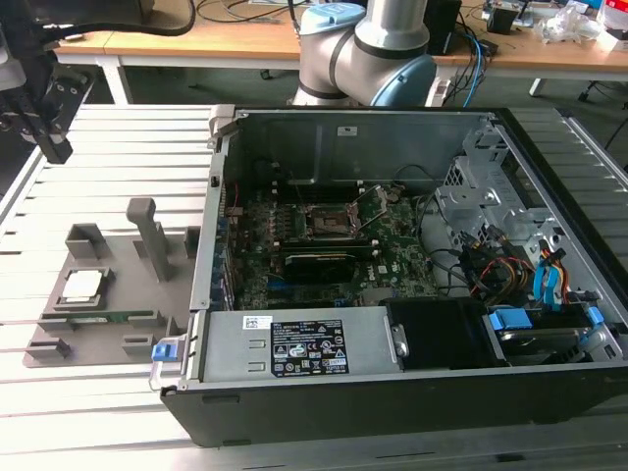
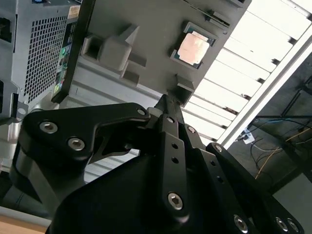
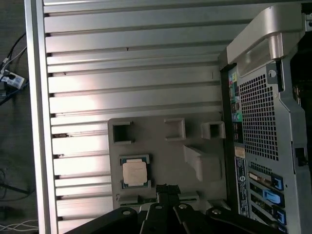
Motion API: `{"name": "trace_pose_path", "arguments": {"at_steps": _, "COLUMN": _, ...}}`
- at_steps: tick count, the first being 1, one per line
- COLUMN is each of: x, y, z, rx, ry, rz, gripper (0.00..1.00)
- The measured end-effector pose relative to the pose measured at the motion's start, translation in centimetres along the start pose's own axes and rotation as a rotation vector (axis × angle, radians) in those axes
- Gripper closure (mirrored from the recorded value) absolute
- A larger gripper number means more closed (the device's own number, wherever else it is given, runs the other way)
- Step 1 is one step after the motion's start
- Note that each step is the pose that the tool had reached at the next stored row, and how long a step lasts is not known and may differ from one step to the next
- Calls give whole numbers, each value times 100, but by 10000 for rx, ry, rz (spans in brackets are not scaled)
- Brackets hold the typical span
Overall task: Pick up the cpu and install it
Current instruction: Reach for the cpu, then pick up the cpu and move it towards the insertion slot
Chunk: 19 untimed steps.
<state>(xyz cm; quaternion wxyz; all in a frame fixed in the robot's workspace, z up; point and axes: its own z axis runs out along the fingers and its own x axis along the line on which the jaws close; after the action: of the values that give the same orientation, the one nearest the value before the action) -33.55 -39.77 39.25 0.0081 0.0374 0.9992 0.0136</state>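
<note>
A slatted metal tabletop (image 1: 118, 412) carries an open computer case (image 1: 392, 392) lying on its side. The robot arm's base (image 1: 368, 44) rises behind the case. Inside the case lies a green motherboard (image 1: 392, 260). Its dark square socket (image 1: 329, 222) has its metal frame around it and no chip in it.

Beside the case, toward the exterior view's left, a grey moulded holder (image 1: 128, 285) lies flat on the tabletop. In both wrist views the black end effector (image 2: 165, 101) (image 3: 167, 187) hangs above this holder. Its fingers are pressed together at the tips with nothing between them.

A long narrow green memory stick (image 1: 103, 317) lies in a slot of the holder. Just beside it the cpu (image 1: 81, 286) (image 2: 193, 48) (image 3: 134, 172) sits flat in its own square recess. Its pale metal top faces up, and it is clear of the end effector.
</note>
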Motion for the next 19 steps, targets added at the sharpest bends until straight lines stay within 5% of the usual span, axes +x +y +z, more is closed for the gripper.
{"name": "trace_pose_path", "arguments": {"at_steps": 7, "x": 196, "y": -15, "z": 1, "rx": 0, "ry": -1, "rz": 1, "gripper": 89}}
{"name": "trace_pose_path", "arguments": {"at_steps": 19, "x": 211, "y": -16, "z": 1, "rx": 0, "ry": 0, "rz": 0, "gripper": 89}}
